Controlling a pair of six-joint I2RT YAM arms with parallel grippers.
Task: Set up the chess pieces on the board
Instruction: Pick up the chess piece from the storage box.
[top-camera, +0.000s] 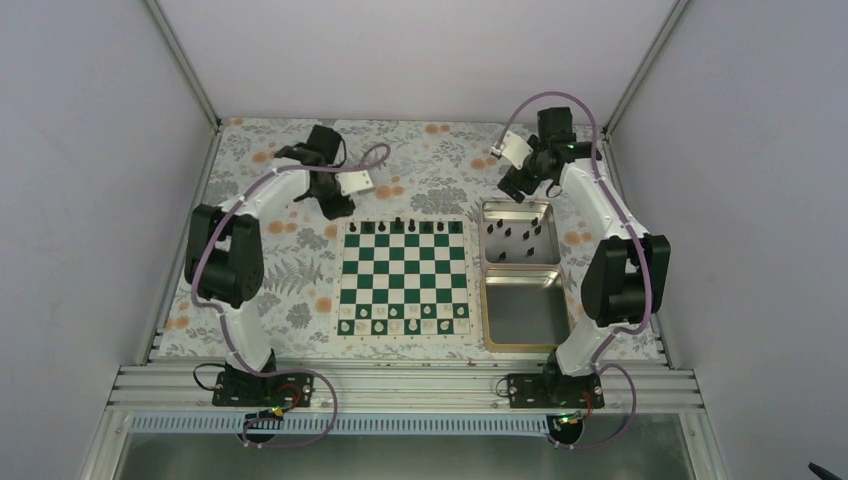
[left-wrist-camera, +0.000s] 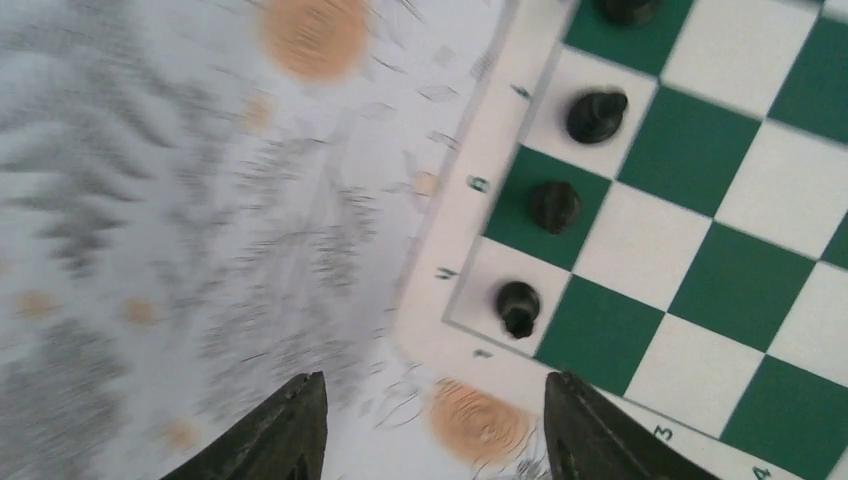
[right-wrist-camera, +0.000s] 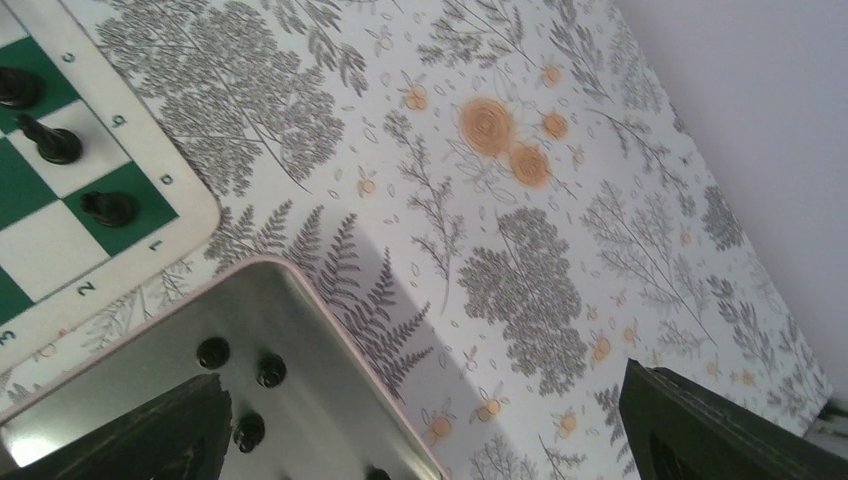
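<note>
The board (top-camera: 403, 277) lies flat at the middle of the floral tablecloth (top-camera: 430, 160); a row of black chess pieces (top-camera: 400, 226) stands along its far edge, and cream pieces (top-camera: 404, 325) line its near edge; just right of the board sit two silver tins, and the far tin (top-camera: 548, 232) holds more black pieces scattered on its floor, while the near tin (top-camera: 527, 315) lies right in front of it. The left gripper (left-wrist-camera: 435, 380) hovers off the board's far-left corner, over the cloth; its fingers (left-wrist-camera: 290, 430) are spread apart with nothing between them, and three black pieces stand on the edge squares just beyond the tips, with a fourth cut off at the frame's top. The right gripper (right-wrist-camera: 422, 375) hangs above the far tin's far-left corner, jaws gaping wide and empty; five black pieces show inside the tin below it.
</note>
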